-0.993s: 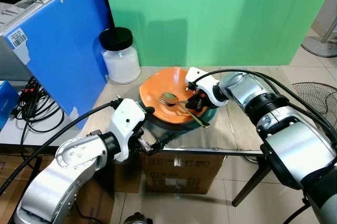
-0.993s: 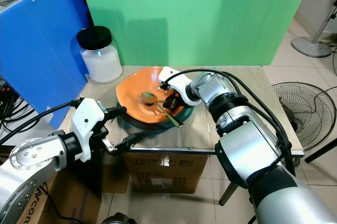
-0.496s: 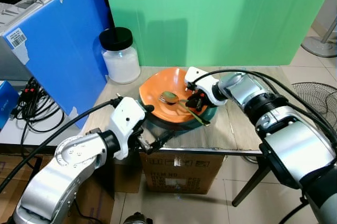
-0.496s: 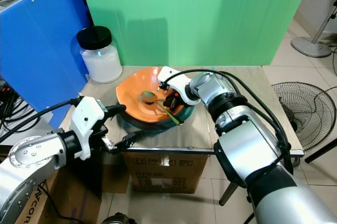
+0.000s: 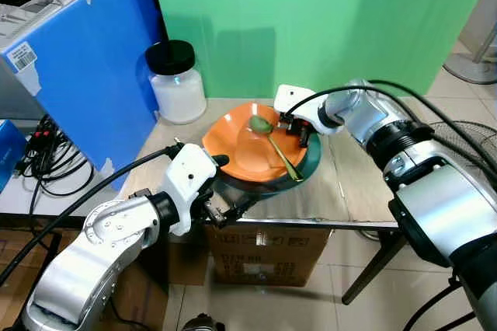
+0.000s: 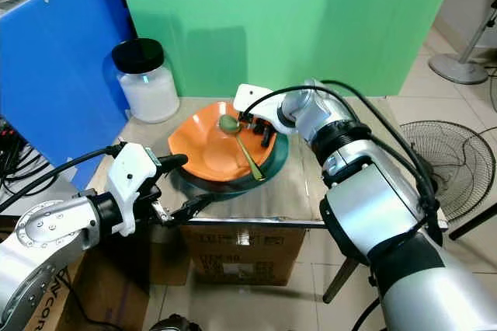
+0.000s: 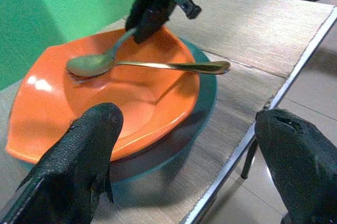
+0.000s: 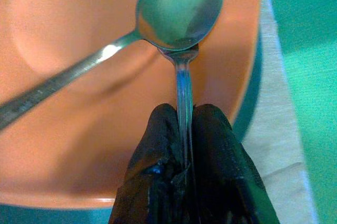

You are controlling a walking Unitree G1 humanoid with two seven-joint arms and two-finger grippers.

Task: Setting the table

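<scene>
orange bowl (image 5: 250, 147) sits nested on a dark teal plate (image 5: 309, 162) near the front edge of the table (image 5: 365, 183), with a white jar with a black lid (image 5: 176, 82) well behind it to the robot's left. a gold-coloured spoon (image 5: 272, 143) lies across the bowl, its head toward the far rim and its handle reaching over the near rim. the right gripper (image 5: 300, 130) is over the bowl's far right rim, its two black fingers (image 8: 158, 166) pinched together on the thin handle of a fork (image 8: 182, 87); the fork's head is tucked under the spoon's head, so its tines are mostly hidden. the left gripper (image 5: 230, 188) waits at the table's front edge just beside the plate, its fingers (image 7: 79, 155) spread wide apart and holding nothing.

the risk i'd judge greatest is the spoon: it rests on top of the fork, so lifting the fork could drag or flip the spoon out of the bowl. the grip is narrow, on a smooth handle, and the fork could swivel or slip free. the bowl may also slide on the plate toward the table's edge if nudged.
</scene>
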